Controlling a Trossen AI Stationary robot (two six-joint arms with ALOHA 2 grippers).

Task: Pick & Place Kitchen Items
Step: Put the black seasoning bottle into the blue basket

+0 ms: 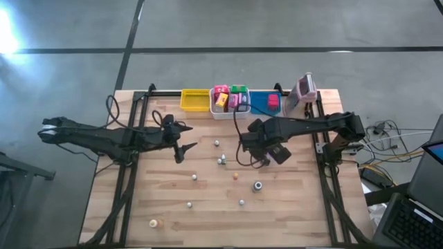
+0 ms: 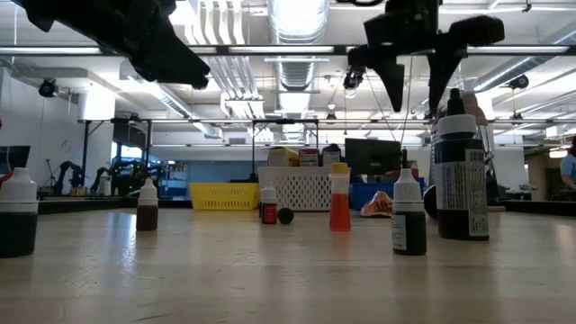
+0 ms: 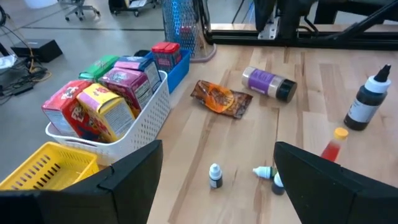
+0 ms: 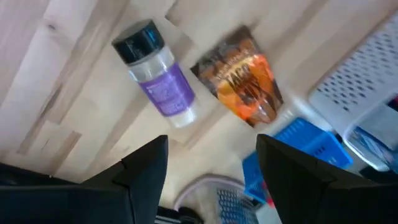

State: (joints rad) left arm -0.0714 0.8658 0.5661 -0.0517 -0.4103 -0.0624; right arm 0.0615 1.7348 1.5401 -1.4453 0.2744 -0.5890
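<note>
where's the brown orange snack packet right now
In the left wrist view the brown-orange packet lies flat on the table, beside the purple-labelled jar lying on its side and just off the blue bin.

A row of small bottles stands on the wooden table (image 2: 270, 279). At far left is a dark bottle (image 2: 16, 214) with a white cap, cut by the edge. To its right stands a small brown dropper bottle (image 2: 147, 206). Near the middle, farther back, are a tiny red bottle (image 2: 268, 205) and a dark round piece (image 2: 285, 216) just beside it. An orange bottle (image 2: 339, 198) with a yellow cap stands upright at centre. Right of it stand a dark dropper bottle (image 2: 409, 214) and a big black bottle (image 2: 461, 178). A crumpled packet (image 2: 377, 205) lies behind them. A yellow bin (image 2: 221, 196), a white bin (image 2: 302, 188) and a blue bin (image 2: 366, 193) line the far edge. Overhead, the right gripper (image 2: 416, 85) hangs with fingers apart, gripping nothing; the left arm (image 2: 135, 31) crosses the upper left.
</note>
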